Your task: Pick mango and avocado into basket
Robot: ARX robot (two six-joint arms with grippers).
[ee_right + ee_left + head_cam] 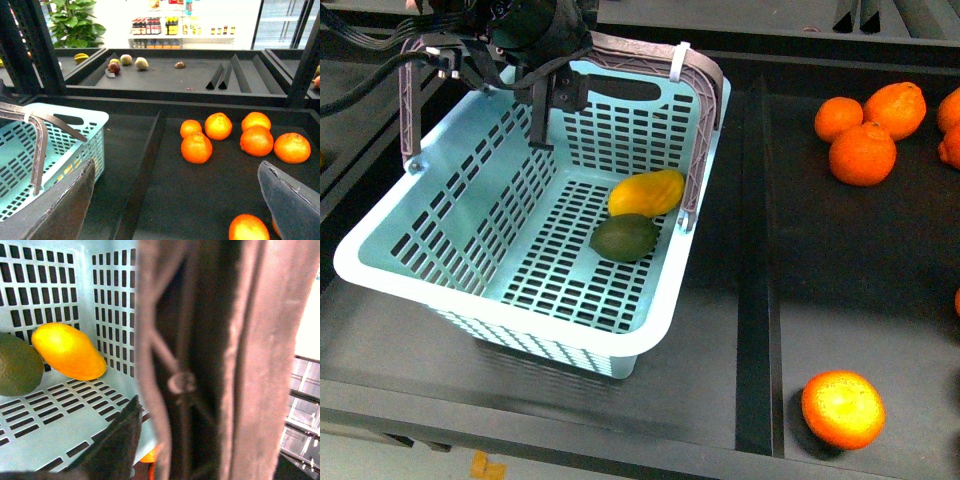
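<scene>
In the basket (470, 300), on its slotted floor toward the right wall, the mango (646, 193) and the avocado (624, 238) lie side by side, touching or nearly so. Both target fruits appear delivered; judged from this, the task is essentially complete and the step in hand is clearing the left arm.

Left gripper (552, 105) hangs above the far end of the basket, just beside the grey-brown handle (705, 85); fingers parted, nothing between them. Left wrist view shows the handle filling most of the frame, very close to the camera.

Right gripper (175, 200): fingers spread wide, empty, over the bench (880, 300) facing the loose oranges (196, 148).

Advice for retreat: lift straight up first, then draw back, keeping the fingers away from the handle and its zip tie (678, 62). Snagging the handle could tip the basket and roll the fruit. No need to touch the oranges.
</scene>
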